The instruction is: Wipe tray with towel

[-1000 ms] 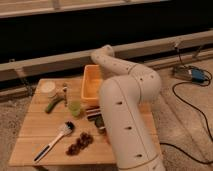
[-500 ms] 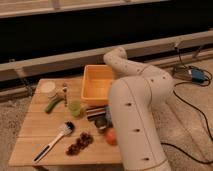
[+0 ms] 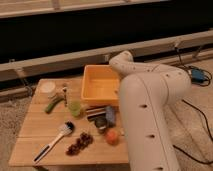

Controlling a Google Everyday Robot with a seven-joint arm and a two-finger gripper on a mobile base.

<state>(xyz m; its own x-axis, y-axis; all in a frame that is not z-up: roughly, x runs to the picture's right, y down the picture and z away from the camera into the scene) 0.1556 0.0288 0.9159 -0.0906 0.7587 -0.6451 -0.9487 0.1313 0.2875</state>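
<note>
The big white jointed robot arm (image 3: 150, 115) fills the right side of the view, rising from the lower right and bending over the right edge of the low wooden slatted bench (image 3: 35, 132). Its far end curls down beside the right rim of the tray, and the pincer (image 3: 106, 119) seems to lie where the arm's dark tip sits among the clutter just in front of the tray; whether it is apart or together I cannot tell.

The shallow square orange plastic tray (image 3: 101, 85) stands at the back middle of the bench, its inside bare. No cloth shows plainly; a small bluish-grey soft-looking item (image 3: 110, 115) near the tray's front edge may be the towel, though that is uncertain.

Smaller things lie to the left and front: a white-handled brush with a dark head (image 3: 52, 141), a round white lidded container (image 3: 48, 88), a green pod-shaped piece (image 3: 53, 104), a small green cup (image 3: 75, 108), a heap of dark reddish bits (image 3: 80, 144) and a small orange round fruit (image 3: 112, 136).

The wipe looks barely begun. To do it well, the cloth should be gripped firmly, lifted clear of the front rim, lowered flat onto the tray floor, then dragged in overlapping passes with light pressure so the tray does not slide toward the cup.
</note>
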